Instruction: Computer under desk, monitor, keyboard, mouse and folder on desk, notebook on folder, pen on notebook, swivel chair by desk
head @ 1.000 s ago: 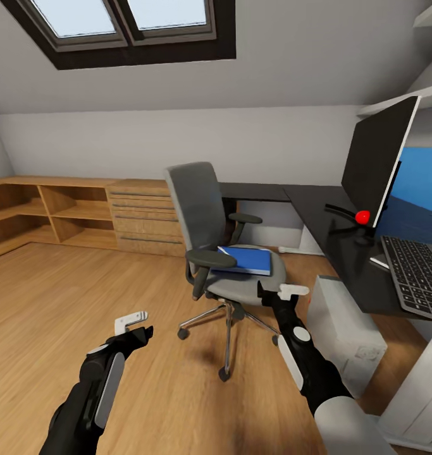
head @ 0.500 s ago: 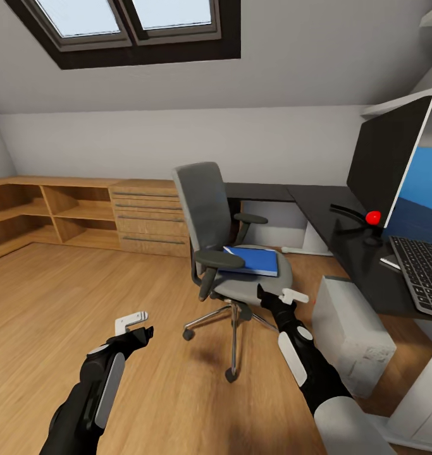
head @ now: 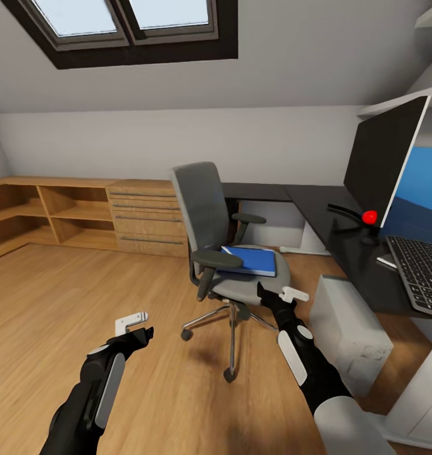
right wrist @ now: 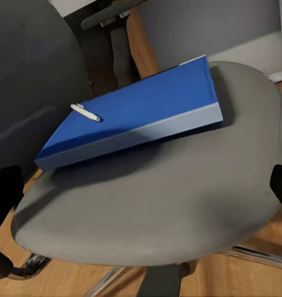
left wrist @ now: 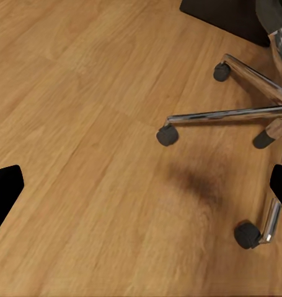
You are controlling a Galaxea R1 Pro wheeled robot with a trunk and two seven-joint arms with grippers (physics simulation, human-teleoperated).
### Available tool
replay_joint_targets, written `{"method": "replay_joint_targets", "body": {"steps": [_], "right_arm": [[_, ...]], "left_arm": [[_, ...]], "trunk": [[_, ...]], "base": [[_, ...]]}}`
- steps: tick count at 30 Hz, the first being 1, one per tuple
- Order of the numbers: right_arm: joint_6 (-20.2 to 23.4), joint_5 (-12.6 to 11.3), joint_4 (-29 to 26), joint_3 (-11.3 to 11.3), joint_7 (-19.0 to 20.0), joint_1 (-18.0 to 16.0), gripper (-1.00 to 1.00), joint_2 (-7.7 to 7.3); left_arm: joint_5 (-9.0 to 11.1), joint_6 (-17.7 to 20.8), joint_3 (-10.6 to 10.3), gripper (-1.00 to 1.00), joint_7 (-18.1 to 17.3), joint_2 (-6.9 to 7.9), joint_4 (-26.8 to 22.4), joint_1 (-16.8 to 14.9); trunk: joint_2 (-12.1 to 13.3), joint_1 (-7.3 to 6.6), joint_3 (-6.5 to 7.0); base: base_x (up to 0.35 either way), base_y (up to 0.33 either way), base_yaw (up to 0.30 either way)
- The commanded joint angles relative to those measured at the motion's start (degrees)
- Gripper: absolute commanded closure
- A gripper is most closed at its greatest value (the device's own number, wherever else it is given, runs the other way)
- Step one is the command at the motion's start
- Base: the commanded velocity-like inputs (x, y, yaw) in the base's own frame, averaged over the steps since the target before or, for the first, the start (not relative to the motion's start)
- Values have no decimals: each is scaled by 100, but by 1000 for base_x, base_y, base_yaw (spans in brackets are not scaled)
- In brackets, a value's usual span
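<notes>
Lying flat on the swivel chair seat at frame centre, the folder carries a small white pen near one corner. The right gripper hovers just before the seat edge, jaws spread open and empty. Lower left, the left gripper hangs over the wood floor, jaws also open. Monitor and keyboard sit on the counter at right, computer beneath.

- The left arm is black with a grey stripe. It reaches forward and stays low.
- The left gripper has black fingers spread apart, with nothing between them.
- The right arm reaches forward and up.
- The right gripper has its fingers spread wide. It holds nothing.
</notes>
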Motion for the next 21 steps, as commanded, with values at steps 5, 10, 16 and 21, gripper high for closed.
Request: {"method": "replay_joint_targets", "body": {"steps": [5,10,16,21], "right_arm": [[-14,-69,-51,26,-47,-4,-100,40],[-16,-68,-64,18,-32,-4,-100,52],[-20,-65,-59,24,-23,-4,-100,53],[-21,-60,-59,25,-22,-4,-100,60]], "left_arm": [[62,24,6,-100,38,-3,6,-2],[62,24,6,-100,38,-3,7,-2],[62,24,6,-100,37,-7,7,-2],[62,24,6,-100,35,-9,8,-2]], "trunk": [[-2,-1,-6],[-2,-1,-6],[-2,-1,-1],[-2,-1,17]], "base": [[0,0,-238],[0,0,-234],[0,0,-79],[0,0,-208]]}}
